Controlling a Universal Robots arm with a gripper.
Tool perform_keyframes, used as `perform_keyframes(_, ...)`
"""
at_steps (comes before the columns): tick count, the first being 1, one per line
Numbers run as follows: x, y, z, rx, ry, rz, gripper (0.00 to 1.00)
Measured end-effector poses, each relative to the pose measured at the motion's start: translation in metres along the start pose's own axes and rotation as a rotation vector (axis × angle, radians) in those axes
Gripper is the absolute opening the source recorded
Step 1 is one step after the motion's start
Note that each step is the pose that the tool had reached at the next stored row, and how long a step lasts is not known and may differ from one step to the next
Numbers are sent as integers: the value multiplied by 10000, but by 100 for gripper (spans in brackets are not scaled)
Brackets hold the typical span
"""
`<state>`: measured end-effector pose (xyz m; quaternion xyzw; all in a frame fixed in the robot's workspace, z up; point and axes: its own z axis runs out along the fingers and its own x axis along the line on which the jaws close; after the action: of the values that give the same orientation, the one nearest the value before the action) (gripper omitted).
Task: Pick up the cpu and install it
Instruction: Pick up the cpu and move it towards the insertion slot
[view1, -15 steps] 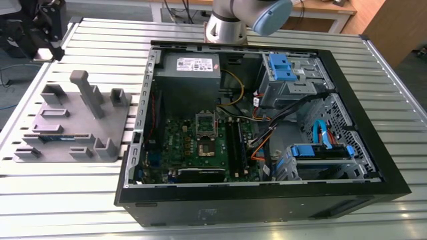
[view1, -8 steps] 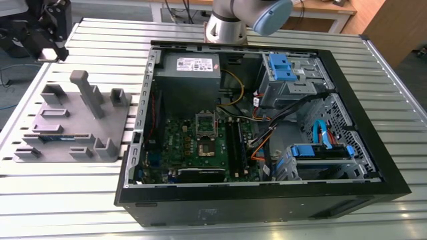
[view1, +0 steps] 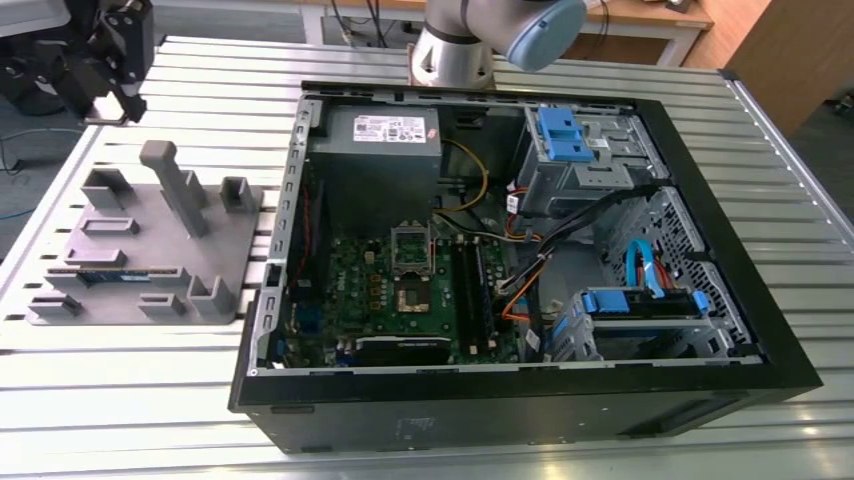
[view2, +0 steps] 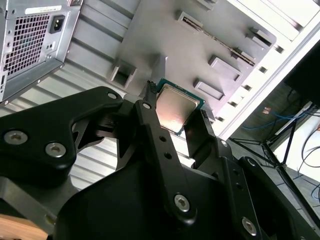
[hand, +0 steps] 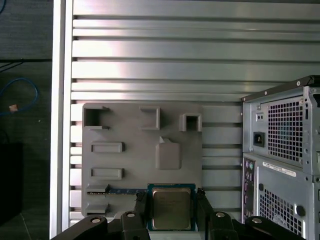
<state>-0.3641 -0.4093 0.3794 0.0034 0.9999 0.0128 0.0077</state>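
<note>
My black two-fingered gripper is closed on the cpu, a small flat square chip with a silvery-grey metal top and a thin dark green rim. In both wrist views one finger presses on each of two opposite edges of the chip, and the other two edges stand free. The metal top faces the cameras.

Past the chip lies the flat grey plastic fixture plate with raised blocks and pockets. The chip overlaps the plate's near edge in the first wrist view; I am holding it well above the plate. A long narrow dark memory stick with a blue label sits in a slot of the plate, just beside the chip in that view.

In the exterior view the gripper hangs at the far left corner of the silver slatted aluminium table, beyond the plate. A strip of bare slats separates the plate from the black open tower case lying on its side.

Inside the case, the rectangular silver metal socket frame sits mid-way on the green motherboard. Dark memory slots run close along the frame on the exterior view's right, with orange and yellow cables just beyond them.
</note>
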Motion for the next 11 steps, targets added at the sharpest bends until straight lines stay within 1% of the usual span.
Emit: perform_keyframes(11, -107, 1, 2, 0, 0, 0, 47)
